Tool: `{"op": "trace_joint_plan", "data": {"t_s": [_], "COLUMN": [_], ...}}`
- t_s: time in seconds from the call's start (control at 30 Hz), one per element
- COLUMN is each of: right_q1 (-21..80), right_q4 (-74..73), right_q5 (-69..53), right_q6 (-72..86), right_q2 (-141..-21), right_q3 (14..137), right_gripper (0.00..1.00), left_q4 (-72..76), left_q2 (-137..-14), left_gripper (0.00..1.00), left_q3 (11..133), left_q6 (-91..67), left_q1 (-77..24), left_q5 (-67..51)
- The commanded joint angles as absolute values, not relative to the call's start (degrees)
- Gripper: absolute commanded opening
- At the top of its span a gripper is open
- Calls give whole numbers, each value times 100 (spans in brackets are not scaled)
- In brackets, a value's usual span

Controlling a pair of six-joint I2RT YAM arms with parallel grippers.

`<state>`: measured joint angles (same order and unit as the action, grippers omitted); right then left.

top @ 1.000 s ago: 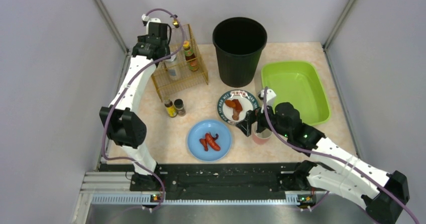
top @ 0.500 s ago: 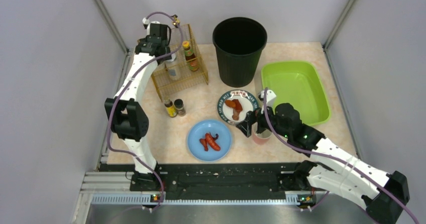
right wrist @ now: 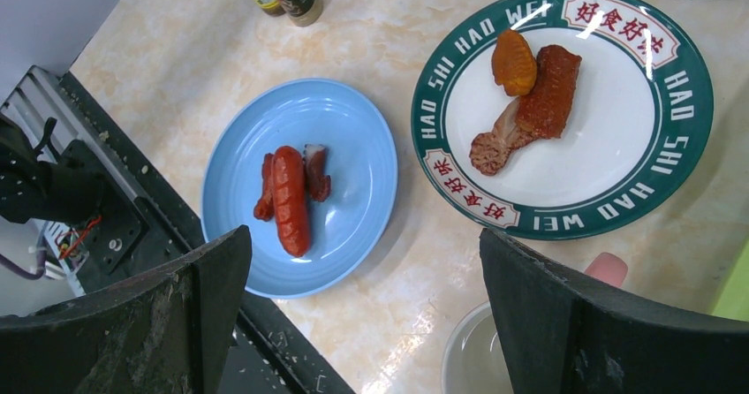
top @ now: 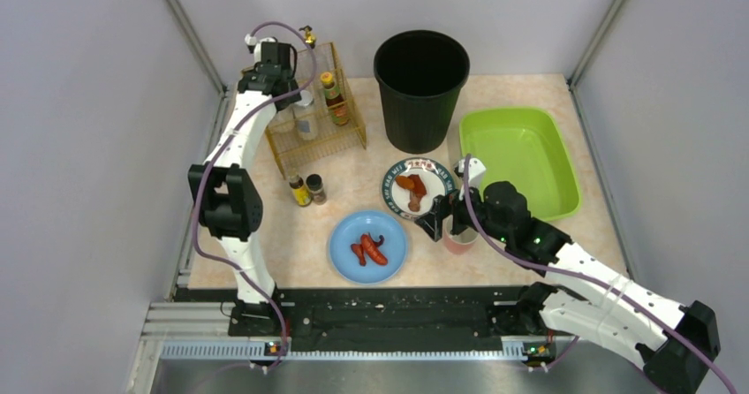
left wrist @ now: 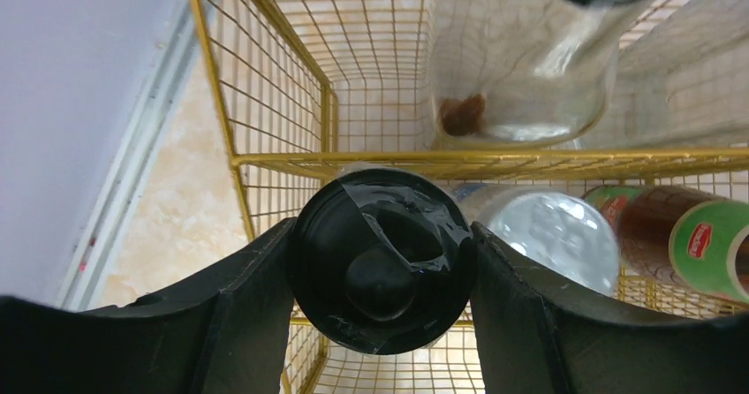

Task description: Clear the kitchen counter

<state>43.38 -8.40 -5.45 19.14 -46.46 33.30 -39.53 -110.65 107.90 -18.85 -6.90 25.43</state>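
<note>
- The left claw (left wrist: 382,270) is clenching the round black cap (left wrist: 415,235) of a bottle, one finger pressing each side; the arm is reaching up to the far-left corner, wrist pointing down.
- The cap is sitting over the gold wire rack (left wrist: 265,158), near a clear glass jar (left wrist: 521,76) and a green-and-red labelled bottle (left wrist: 707,244); the speckled beige tabletop (left wrist: 177,208) is lying below, left of the rack.
- The right claw (right wrist: 362,261) is hanging released, fingers wide apart; the arm is slanting in from the near right.
- Beneath it the glossy tabletop is carrying a blue plate (right wrist: 353,138) of sausage pieces (right wrist: 290,201) and a green-rimmed white plate (right wrist: 609,120); a pink cup (top: 461,244) is standing just under the claw.
</note>
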Motion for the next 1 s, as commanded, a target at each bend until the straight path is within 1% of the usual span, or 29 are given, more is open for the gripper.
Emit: {"op": "trace_joint_plan", "data": {"t_s": [0.0,0.33,0.63,0.67,0.7,0.8,0.93,0.97], "right_q1": [4364,4357,4359,4359,4359,4364,4359,4364], "right_q4": [-662,-595,-617,-628,-627,-633,-604,-600], "right_q5": [-527,-564,-529,-528,-527,-527,-544,-553], "right_q6": [1888,1883,1898,1904,1906,1907,1924,1922], "right_q2": [-4608,-4709,-4642,-4633,-4624,-4615,-4602,-4610], "right_q3": [3332,3349,3302,3297,3294,3279,3270,3270], "right_gripper": [99,99,99,99,99,99,99,99], "left_q4": [-3611,-3423,-3631,-3670,-3692,-3722,-3662,-3658], "left_q2": [-11371,-10898,-11243,-11280,-11300,-11298,-11158,-11122], "left_gripper": [0,0,0,2,5,26,47,50], "left_q3": [10859,10598,10686,10697,10700,10635,10449,10408], "left_q6": [-2110,-2122,-2128,-2142,-2144,-2116,-2055,-2037], "left_q1": [-694,-659,-635,-633,-633,-633,-626,-624], "left_q5": [2114,1995,1897,1904,1918,2004,2132,2154]}}
